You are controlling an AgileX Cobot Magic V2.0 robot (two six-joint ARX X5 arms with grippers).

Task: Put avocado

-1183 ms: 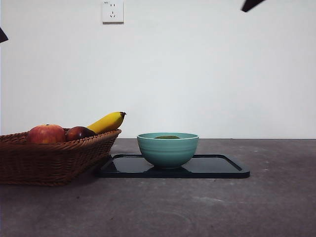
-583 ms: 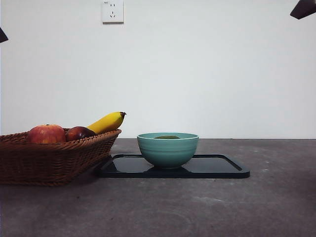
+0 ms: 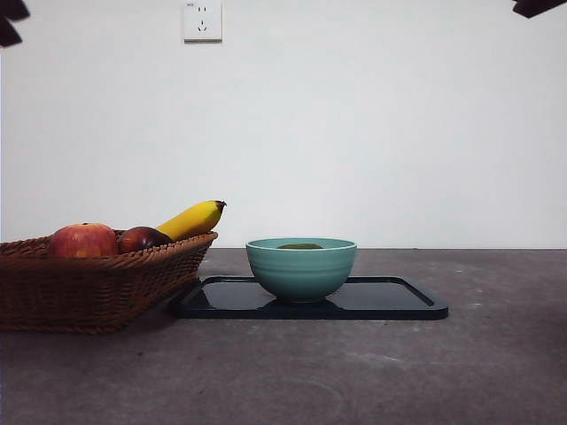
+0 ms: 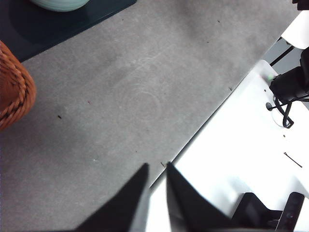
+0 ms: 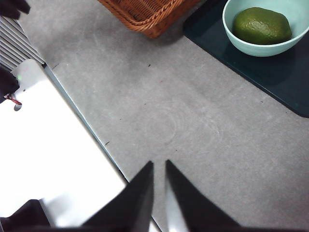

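The dark green avocado (image 5: pixel 261 25) lies inside the teal bowl (image 5: pixel 231 29), which stands on the black tray (image 5: pixel 270 72). In the front view only the avocado's top (image 3: pixel 300 246) shows above the bowl's rim (image 3: pixel 301 266). My right gripper (image 5: pixel 158 166) is shut and empty, high over the table's front edge, away from the bowl. My left gripper (image 4: pixel 157 168) is shut and empty, also raised over the table's front edge. In the front view both arms show only as black tips at the top corners.
A wicker basket (image 3: pixel 97 279) at the left holds a red apple (image 3: pixel 82 240), a dark fruit (image 3: pixel 142 238) and a yellow banana (image 3: pixel 191 219). The basket's corner shows in both wrist views (image 4: pixel 12 92) (image 5: pixel 145 14). The black tray (image 3: pixel 381 299) lies right of the basket.
The black arm tip at the top right has moved right and up, toward the corner. The tip at the top left has risen a little. The bowl, avocado and basket have not moved.
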